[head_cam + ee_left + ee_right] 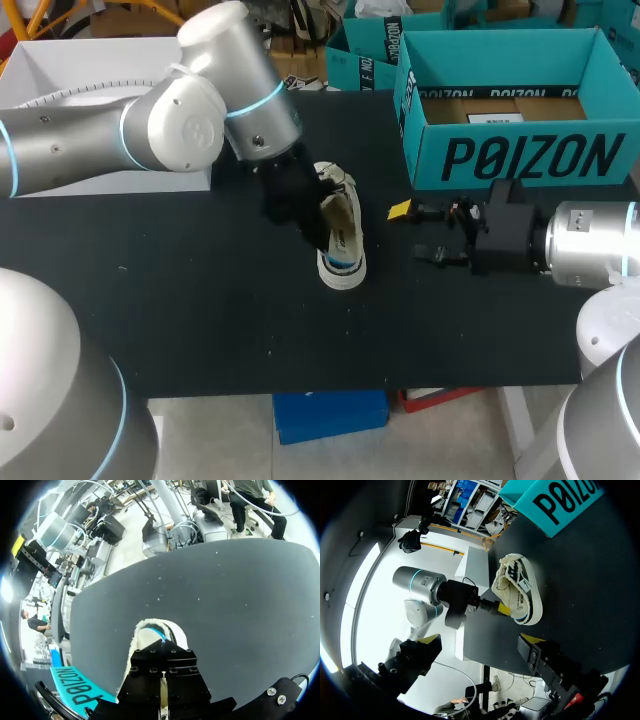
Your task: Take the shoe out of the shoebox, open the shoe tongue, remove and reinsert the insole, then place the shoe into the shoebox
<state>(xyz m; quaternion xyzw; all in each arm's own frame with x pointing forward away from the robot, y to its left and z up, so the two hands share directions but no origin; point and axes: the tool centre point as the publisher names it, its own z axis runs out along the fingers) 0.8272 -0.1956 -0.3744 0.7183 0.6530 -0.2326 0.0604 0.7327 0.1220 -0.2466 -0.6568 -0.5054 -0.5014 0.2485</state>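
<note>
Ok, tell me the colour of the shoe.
The shoe is cream white with blue inside at the heel; right wrist view shows it best.

shoe (345, 240): canvas, rubber sole | shoebox (520, 155): matt cardboard | table (200, 320): matt, smooth

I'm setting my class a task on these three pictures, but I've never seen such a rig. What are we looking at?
Two robot arms stand at a black table. One picture looks down from above; the two round ones come from cameras on each arm's wrist. A pale shoe is on the table, outside the teal shoebox. The left pincer is at the shoe; whether it grips is hidden. The right pincer hangs open, holding nothing.
</note>
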